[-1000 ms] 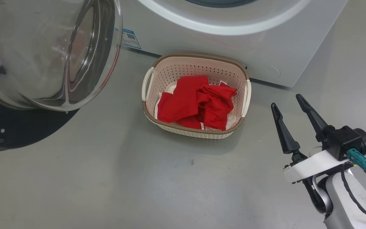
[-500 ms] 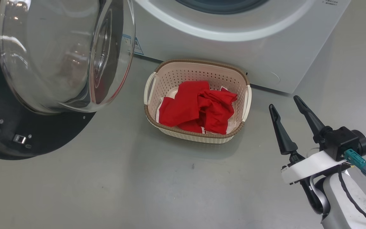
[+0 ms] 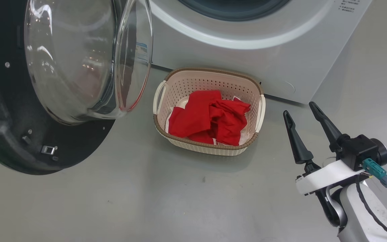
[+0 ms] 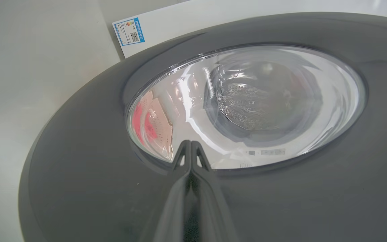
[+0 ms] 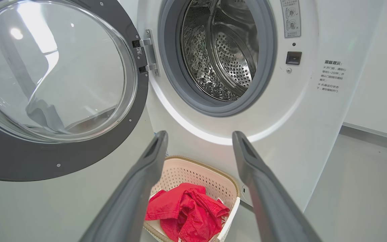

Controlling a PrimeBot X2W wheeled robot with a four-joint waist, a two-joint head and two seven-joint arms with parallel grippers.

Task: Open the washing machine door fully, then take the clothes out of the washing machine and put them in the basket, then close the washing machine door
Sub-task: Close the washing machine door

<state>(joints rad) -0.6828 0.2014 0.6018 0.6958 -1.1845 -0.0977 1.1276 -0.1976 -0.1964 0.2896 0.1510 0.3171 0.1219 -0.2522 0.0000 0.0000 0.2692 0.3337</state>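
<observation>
The washing machine door (image 3: 62,77) is standing open at the head view's 9 to 10 o'clock, its bulging glass window facing in toward the washing machine (image 3: 247,64), which is filling the 12 o'clock edge. In the left wrist view the left gripper (image 4: 190,145) is pointing at the door's glossy black outer face, its two fingers pressed flat together with nothing between them and the tips lying at the window's 6 o'clock rim; whether they are touching the door cannot be told. A blue label (image 4: 129,31) is showing on the white cabinet at that view's 11 o'clock. The basket (image 3: 210,149) is sitting on the grey floor (image 3: 146,195) at the head view's centre, just in front of the machine, and the clothes (image 3: 210,116) are lying crumpled inside it, red with white trim peeking out. The right gripper (image 3: 299,109) is hanging at 4 o'clock, near the basket's right side but apart from it, its fingers spread wide and empty. In the right wrist view the steel drum (image 5: 227,64) is showing at 12 o'clock.
</observation>
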